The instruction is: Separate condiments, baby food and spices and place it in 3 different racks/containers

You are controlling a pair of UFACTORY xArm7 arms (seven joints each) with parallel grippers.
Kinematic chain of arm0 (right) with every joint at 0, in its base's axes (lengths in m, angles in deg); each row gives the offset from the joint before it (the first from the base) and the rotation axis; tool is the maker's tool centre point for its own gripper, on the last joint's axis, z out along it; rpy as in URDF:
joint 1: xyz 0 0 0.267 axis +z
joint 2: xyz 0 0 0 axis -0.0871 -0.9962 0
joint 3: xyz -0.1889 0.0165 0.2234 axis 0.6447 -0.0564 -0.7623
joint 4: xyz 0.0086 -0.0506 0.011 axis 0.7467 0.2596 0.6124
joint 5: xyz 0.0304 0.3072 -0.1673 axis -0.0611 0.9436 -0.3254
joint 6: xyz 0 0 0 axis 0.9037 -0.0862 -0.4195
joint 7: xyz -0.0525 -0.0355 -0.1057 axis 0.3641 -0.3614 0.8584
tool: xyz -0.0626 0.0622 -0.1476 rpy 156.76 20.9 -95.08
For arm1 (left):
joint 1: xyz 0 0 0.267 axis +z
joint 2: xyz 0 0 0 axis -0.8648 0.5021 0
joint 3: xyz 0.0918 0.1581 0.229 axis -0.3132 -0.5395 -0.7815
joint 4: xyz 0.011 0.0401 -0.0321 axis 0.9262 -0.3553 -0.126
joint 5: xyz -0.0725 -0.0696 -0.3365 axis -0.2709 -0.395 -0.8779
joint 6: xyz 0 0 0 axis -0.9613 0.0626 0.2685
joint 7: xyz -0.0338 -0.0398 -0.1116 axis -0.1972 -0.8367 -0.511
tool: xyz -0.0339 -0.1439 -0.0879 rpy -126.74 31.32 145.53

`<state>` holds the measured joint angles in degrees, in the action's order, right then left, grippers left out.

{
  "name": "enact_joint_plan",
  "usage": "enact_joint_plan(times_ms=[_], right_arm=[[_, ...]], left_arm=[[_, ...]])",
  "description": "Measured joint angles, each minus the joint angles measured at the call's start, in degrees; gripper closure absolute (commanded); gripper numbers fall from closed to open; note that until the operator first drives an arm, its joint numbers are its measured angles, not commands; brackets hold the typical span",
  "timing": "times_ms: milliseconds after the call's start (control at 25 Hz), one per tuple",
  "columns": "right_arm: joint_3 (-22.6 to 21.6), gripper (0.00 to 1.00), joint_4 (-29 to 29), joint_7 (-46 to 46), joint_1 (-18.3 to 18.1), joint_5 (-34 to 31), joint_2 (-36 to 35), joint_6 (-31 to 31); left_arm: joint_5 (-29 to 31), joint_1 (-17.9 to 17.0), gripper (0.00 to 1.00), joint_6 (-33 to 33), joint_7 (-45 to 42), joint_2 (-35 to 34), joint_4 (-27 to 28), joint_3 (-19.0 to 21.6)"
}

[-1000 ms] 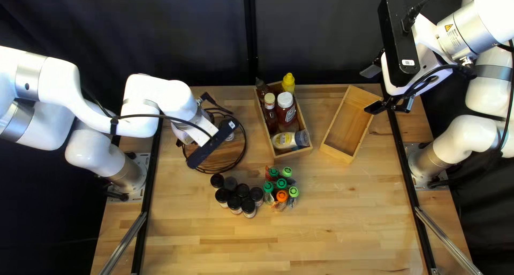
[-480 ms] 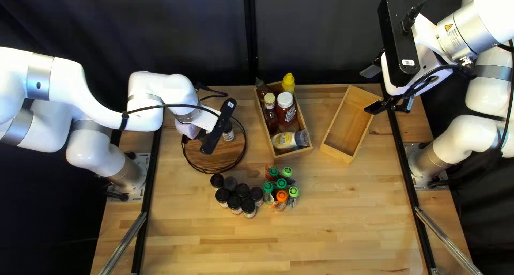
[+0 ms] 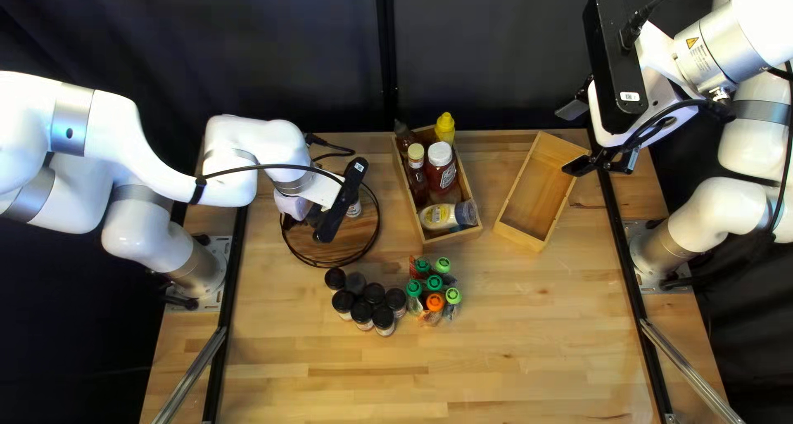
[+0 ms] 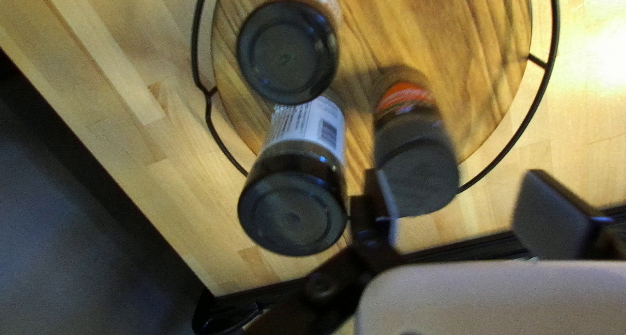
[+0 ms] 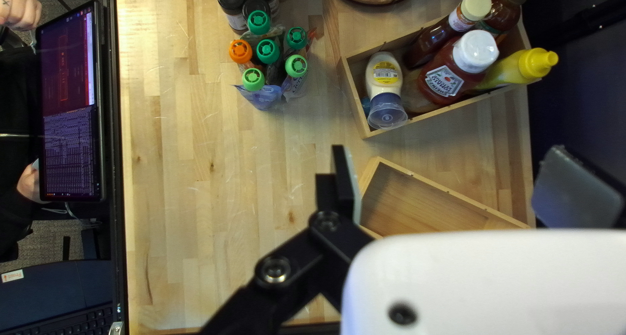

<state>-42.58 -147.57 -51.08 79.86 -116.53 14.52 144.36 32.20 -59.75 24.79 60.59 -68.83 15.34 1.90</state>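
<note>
White barcoded label [image 4: 306, 123] wraps one jar [image 4: 293, 211] beside the left gripper [image 3: 316, 215], open like the right gripper [image 3: 572, 138].

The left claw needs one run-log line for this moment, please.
left claw | open, nothing gripped | above round wooden tray | three dark-lidded jars on tray

So my smooth white left arm [image 3: 256, 139] has scooted a bit to the right in the top left view. The long, flat black bar [image 3: 340, 199] on its wrist swung round too, steeper than a second ago, and covers more of the small white-labelled jar [image 3: 354, 211] than half a second back.
</note>
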Motion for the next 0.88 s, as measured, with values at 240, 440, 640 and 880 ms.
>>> enact_joint_plan(times_ms=[240,440,640,880], right_arm=[[0.00,0.00,0.00,0.00,0.00,0.00,0.00,0.00],[0.00,0.00,0.00,0.00,0.00,0.00,0.00,0.00],[0.00,0.00,0.00,0.00,0.00,0.00,0.00,0.00],[0.00,0.00,0.00,0.00,0.00,0.00,0.00,0.00]], left_arm=[[-2.17,-2.31,0.00,3.48,-1.41,-0.07,3.08,2.44],[-6.68,-6.00,0.00,5.55,-3.92,1.40,6.66,5.28],[-10.05,-9.19,0.00,4.40,-11.52,3.68,7.11,10.30],[-10.90,-10.76,0.00,-0.90,-16.65,6.01,3.78,13.49]])
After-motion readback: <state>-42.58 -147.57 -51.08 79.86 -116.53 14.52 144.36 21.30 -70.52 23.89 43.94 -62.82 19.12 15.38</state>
